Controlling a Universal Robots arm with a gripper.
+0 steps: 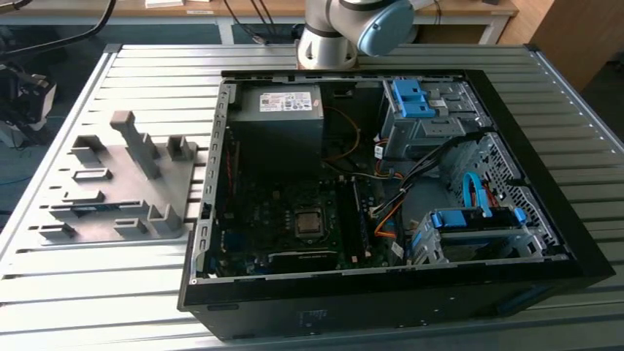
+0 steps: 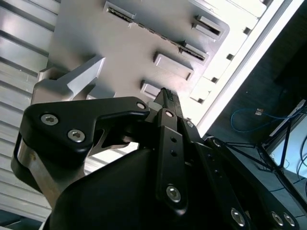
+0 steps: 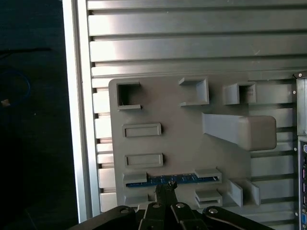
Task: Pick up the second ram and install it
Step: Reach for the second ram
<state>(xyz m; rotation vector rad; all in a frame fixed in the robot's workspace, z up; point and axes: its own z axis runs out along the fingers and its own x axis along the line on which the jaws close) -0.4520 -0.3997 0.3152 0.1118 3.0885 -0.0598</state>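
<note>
We judge the ram in the fixture light, stiff, fragile: hold its edges. The gripper seems pressed together, empty.

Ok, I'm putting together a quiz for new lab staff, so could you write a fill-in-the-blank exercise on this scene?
1. The grey fixture plate sits to the exterior view's ___ of the open computer case.
2. The second ram lies in a slot of the ___, not in the case.
3. In the first wrist view, the end effector is nearest to the ___.

Missing words: left; fixture plate; second ram.
</note>
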